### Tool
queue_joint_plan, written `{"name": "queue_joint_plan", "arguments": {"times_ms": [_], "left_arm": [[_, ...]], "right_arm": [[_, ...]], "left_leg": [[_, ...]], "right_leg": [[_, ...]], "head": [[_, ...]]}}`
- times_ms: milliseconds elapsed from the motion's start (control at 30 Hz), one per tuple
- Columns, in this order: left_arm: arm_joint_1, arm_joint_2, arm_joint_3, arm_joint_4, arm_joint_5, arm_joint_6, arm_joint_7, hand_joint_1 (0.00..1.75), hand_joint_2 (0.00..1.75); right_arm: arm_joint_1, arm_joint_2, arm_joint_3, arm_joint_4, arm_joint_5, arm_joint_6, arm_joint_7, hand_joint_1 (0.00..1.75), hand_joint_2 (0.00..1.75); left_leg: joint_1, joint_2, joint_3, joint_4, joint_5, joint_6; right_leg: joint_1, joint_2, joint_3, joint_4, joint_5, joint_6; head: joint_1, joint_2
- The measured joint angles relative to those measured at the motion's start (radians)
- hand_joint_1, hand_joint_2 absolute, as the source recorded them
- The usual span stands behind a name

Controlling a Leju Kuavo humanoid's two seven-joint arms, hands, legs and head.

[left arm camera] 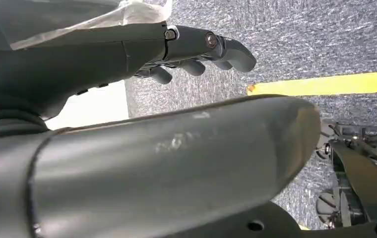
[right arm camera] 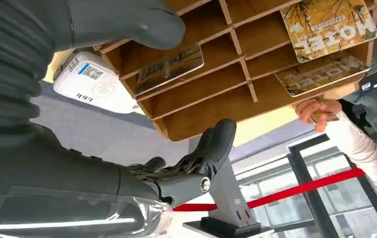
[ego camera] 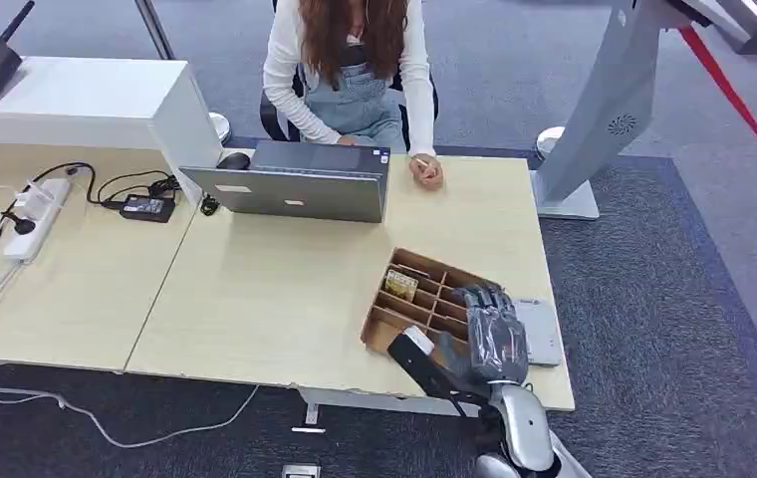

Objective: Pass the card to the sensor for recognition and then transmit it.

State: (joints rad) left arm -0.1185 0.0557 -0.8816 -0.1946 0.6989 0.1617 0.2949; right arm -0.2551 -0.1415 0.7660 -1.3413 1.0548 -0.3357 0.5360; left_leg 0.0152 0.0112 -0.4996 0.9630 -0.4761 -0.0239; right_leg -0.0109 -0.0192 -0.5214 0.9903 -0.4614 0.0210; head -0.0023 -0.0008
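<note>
A wooden divided tray (ego camera: 378, 326) sits near the table's front right corner, with a yellowish card (ego camera: 401, 285) in one of its far compartments. My right hand (ego camera: 487, 336) hovers over the tray's near right part, fingers spread and holding nothing. The right wrist view shows its fingers (right arm camera: 210, 148) just off the tray's outer wall (right arm camera: 201, 121), and three cards: a "MOTEL" card (right arm camera: 328, 24), one beneath it (right arm camera: 319, 74) and another (right arm camera: 169, 68). The white card sensor (ego camera: 544, 334) lies just right of the tray; the sensor (right arm camera: 93, 82) is by my right hand's outer side. My left hand (left arm camera: 196, 49) hangs empty over carpet.
A person sits across the table behind an open grey laptop (ego camera: 295, 184), one hand (ego camera: 426, 171) resting on the tabletop. A power strip (ego camera: 36, 214) and cables lie on the left table. A grey kiosk stand (ego camera: 594, 119) rises beyond the table's right end.
</note>
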Motion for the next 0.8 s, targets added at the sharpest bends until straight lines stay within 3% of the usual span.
{"name": "queue_joint_plan", "arguments": {"times_ms": [800], "left_arm": [[0.0,0.001,0.0,0.0,0.003,0.0,0.006,0.0,0.0]], "right_arm": [[-0.002,0.011,0.002,0.05,-0.001,-0.018,0.029,0.66,1.75]], "left_leg": [[0.0,0.0,0.0,0.0,0.0,0.0]], "right_leg": [[0.0,0.0,0.0,0.0,0.0,0.0]], "head": [[0.0,0.0]]}}
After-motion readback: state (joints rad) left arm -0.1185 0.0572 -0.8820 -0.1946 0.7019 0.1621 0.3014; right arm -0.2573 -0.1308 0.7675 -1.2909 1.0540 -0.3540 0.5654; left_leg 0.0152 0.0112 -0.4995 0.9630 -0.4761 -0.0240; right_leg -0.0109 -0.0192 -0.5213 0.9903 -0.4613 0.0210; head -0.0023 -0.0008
